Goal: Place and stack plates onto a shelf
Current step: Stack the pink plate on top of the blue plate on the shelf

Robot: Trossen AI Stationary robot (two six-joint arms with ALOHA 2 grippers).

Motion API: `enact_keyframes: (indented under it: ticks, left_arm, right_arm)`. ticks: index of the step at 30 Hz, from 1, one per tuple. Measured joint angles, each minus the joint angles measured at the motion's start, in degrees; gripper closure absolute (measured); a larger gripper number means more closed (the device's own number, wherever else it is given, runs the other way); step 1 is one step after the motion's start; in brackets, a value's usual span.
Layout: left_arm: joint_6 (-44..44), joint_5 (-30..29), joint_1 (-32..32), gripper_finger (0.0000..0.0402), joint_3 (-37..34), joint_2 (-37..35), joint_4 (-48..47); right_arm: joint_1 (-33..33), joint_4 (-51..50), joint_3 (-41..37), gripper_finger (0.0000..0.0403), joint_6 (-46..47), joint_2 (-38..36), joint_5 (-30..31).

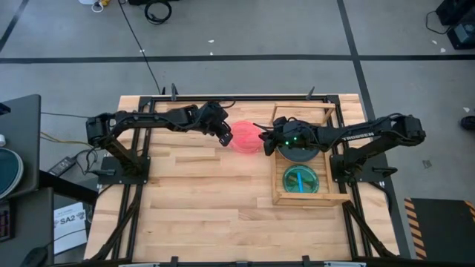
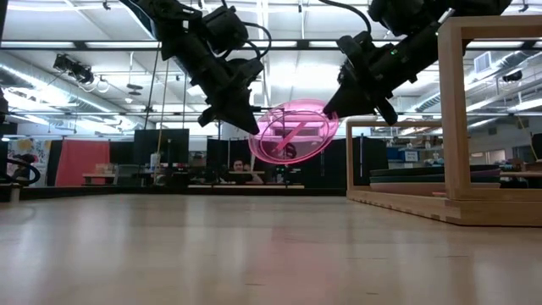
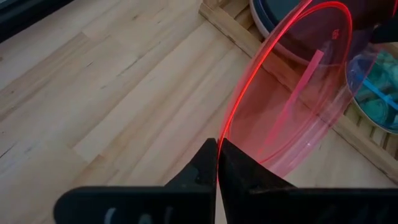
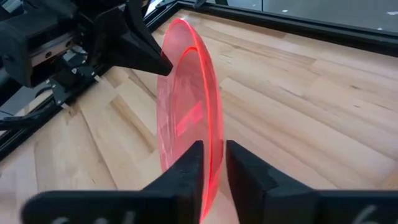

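Red-pink plate, translucent and held on edge above the table, hangs between two grippers midway through a handover. The left gripper has its fingers pinched tight on the plate's rim. On the opposite rim, the right gripper straddles the edge with fingers narrowed to a slim gap, and whether they actually press the plastic cannot be told.

In the overhead view the plate sits near the table's centre, with the left gripper at its 9 o'clock and the right gripper at its 3 o'clock. The shelf lies at about 4 o'clock from the plate, just beside it. It already carries a stack topped by a dark teal plate under the right arm, and a green plate nearer the front.

The risk appears to lie in timing. If the left fingers let go before the right pair bites, the thin rim could slip and the plate would drop onto the wood. If both pull at once, the plate may flex or twist free. Swinging it toward the shelf, its edge could also catch the raised rail.
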Motion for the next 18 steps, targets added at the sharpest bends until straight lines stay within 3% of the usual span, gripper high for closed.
enact_keyframes:
  ticks: [6, 18]
  left_arm:
    - [0.0, 0.0, 0.0, 0.0391, 0.0, 0.0, 0.0]
    - [0.0, 1.2, 0.1, 0.0382, 0.0, 0.0, -0.1]
  right_arm:
    - [-0.1, -0.5, 0.0, 0.0390, 0.7, 0.0, 0.2]
    - [0.0, -0.6, 0.0, 0.0396, 1.1, 0.0, 0.2]
